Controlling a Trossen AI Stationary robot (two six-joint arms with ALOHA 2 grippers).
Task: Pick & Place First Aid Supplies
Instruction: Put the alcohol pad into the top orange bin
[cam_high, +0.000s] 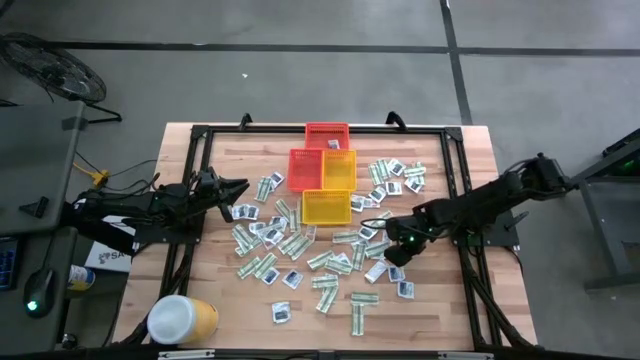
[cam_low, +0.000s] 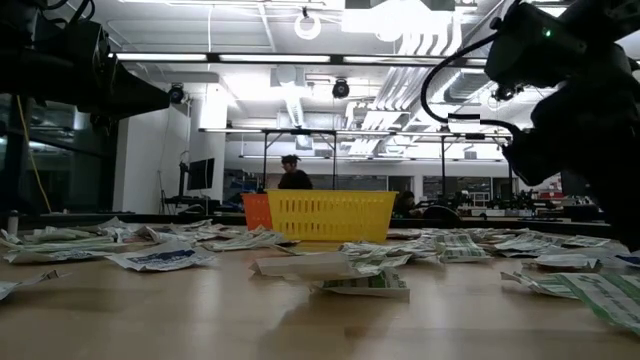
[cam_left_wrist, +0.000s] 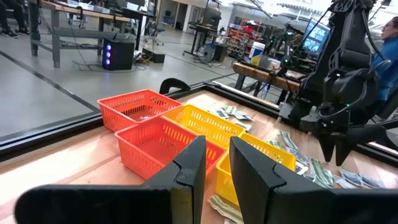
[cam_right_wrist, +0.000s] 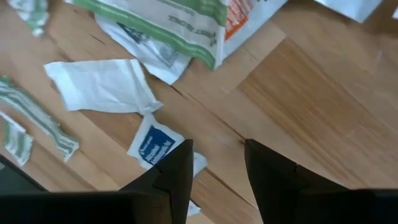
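Packets (cam_high: 300, 262): strewn across the bench (cam_high: 450, 310), mostly near and right of the baskets.
Right hand (cam_right_wrist: 216, 163): low over bare bench, fingers apart, empty; blue-marked white packet (cam_right_wrist: 153, 145) just beside one finger.
Left hand (cam_left_wrist: 216, 163): raised at bench's left, fingers narrowly parted, empty.
Baskets (cam_high: 326, 175): clustered mid-bench, beyond.

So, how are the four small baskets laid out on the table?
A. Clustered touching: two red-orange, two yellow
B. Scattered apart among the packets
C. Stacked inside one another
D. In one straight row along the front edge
A: the high view shows the baskets clustered edge to edge, two red-orange and two yellow.
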